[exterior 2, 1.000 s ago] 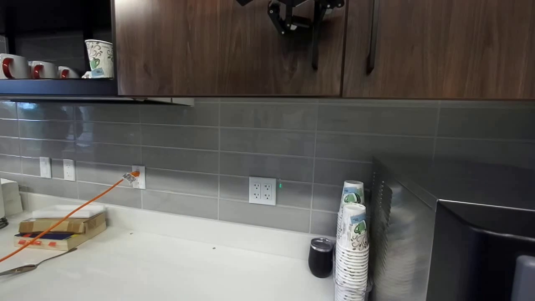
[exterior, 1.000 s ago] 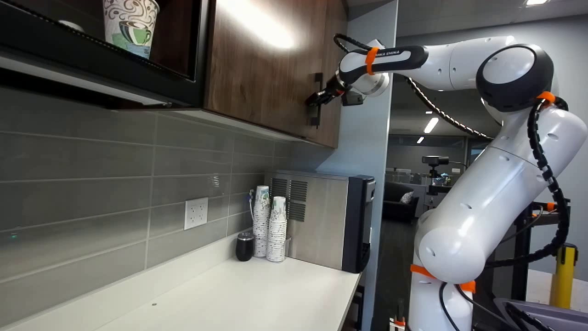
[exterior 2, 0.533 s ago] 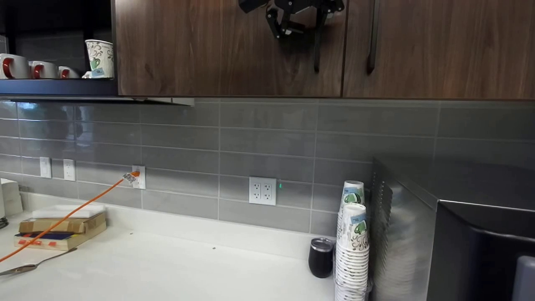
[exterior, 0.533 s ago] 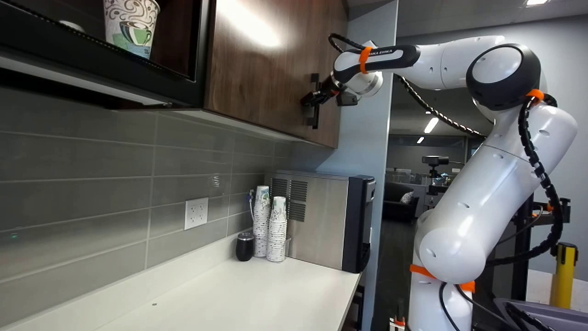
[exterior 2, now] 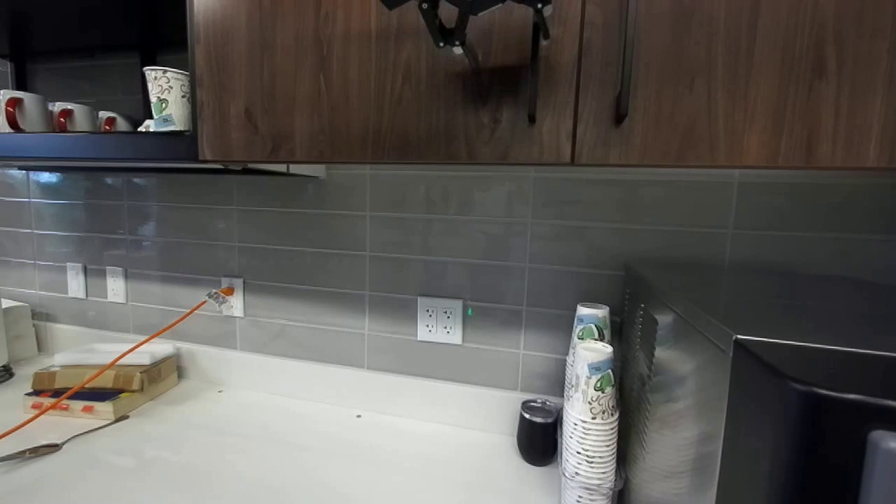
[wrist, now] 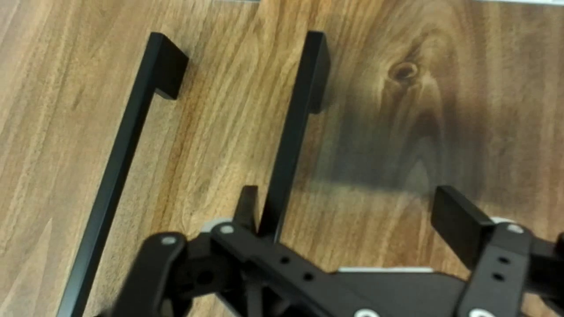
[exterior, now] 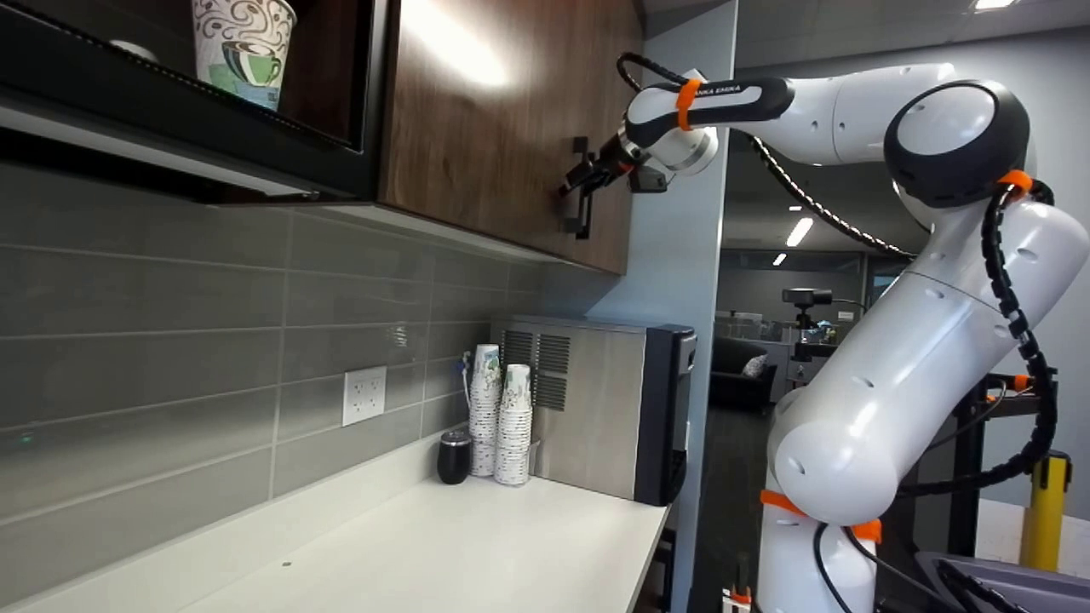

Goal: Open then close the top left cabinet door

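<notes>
The top left cabinet door [exterior 2: 336,84] is a dark walnut panel whose lower edge lines up with the neighbouring door's. Its black bar handle [exterior 2: 533,91] hangs near the seam. In the wrist view, which looks upside down, my gripper [wrist: 347,193] is open with its fingers spread wide. That same handle [wrist: 291,145] runs through the gap, close beside the finger on the picture's left; whether they touch I cannot tell. In an exterior view, the fingers overlap the middle of the handle on the door [exterior: 485,145]. Nothing is gripped.
The adjoining door's handle [wrist: 119,163] runs parallel, close to the gripper. An open black-framed shelf holding a patterned cup [exterior: 244,51] adjoins the panel. Beneath, on the counter [exterior: 477,553], stand stacked paper cups [exterior: 513,426], a black tumbler [exterior: 454,457] and a steel machine [exterior: 588,409].
My fingers have spread apart. The arm first came toward the door, then drew back, and the gripper shifted sideways along the panel. The door and its handle have swung slightly inward.
</notes>
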